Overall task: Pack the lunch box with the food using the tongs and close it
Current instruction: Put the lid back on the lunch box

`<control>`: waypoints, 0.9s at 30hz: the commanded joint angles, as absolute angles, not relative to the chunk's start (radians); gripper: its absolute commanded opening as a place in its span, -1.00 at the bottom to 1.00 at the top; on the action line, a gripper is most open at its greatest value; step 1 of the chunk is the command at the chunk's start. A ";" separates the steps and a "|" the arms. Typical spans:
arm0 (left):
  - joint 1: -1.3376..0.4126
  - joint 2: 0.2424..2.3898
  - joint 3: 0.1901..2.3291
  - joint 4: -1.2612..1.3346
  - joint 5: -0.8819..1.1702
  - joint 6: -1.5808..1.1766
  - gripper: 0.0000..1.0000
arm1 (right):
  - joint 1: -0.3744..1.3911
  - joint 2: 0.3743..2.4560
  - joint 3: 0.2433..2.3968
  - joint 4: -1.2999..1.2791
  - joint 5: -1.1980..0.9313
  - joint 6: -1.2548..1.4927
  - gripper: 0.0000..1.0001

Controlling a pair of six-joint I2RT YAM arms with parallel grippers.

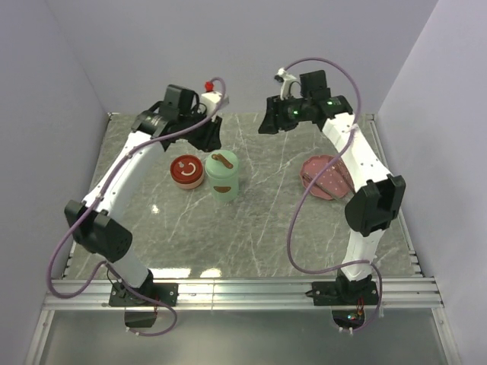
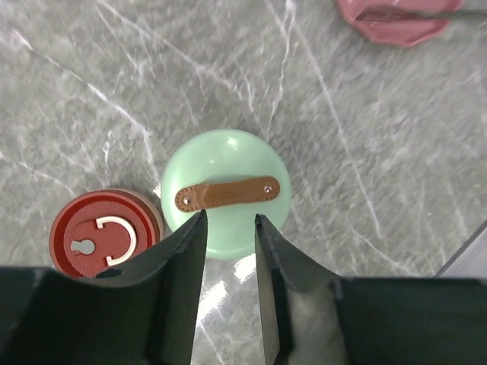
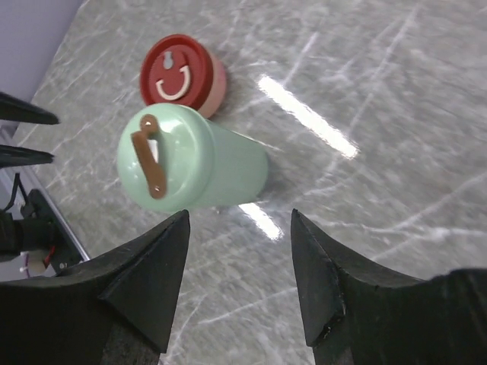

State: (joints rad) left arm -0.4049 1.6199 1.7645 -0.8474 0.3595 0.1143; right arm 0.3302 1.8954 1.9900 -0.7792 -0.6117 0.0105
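Note:
The lunch box [image 1: 222,176] is a mint-green round container standing upright mid-table, its lid on, with a brown strap [image 2: 227,194] across the top. In the left wrist view the lunch box [image 2: 226,190] lies just beyond my left gripper [image 2: 230,222], which hovers above it, open and holding nothing. My right gripper [image 3: 240,220] is open too and empty, high over the table behind the lunch box [image 3: 190,163]. The silver tongs [image 1: 323,179] lie across the pink plate [image 1: 313,163] at the right, also seen as tongs [image 2: 411,12]. I cannot make out the food.
A red-lidded round container [image 1: 186,170] stands right beside the lunch box on its left, also visible as the red container [image 2: 103,239] and red container [image 3: 179,72]. Grey walls enclose the marble table. An aluminium rail [image 1: 243,290] runs along the near edge.

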 commanded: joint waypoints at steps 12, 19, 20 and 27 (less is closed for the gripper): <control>-0.497 1.752 1.939 -0.983 0.164 0.172 0.11 | 0.278 1.767 1.868 -0.776 -0.650 0.009 0.35; -0.502 1.798 1.908 -1.005 0.198 0.175 0.21 | 0.276 1.764 1.847 -0.781 -0.652 0.009 0.36; -0.502 1.799 1.890 -1.002 0.204 0.176 0.21 | 0.273 1.763 1.844 -0.782 -0.652 0.009 0.36; -0.511 1.842 1.715 -1.035 0.215 0.184 0.11 | 0.259 1.769 1.848 -0.788 -0.657 0.009 0.36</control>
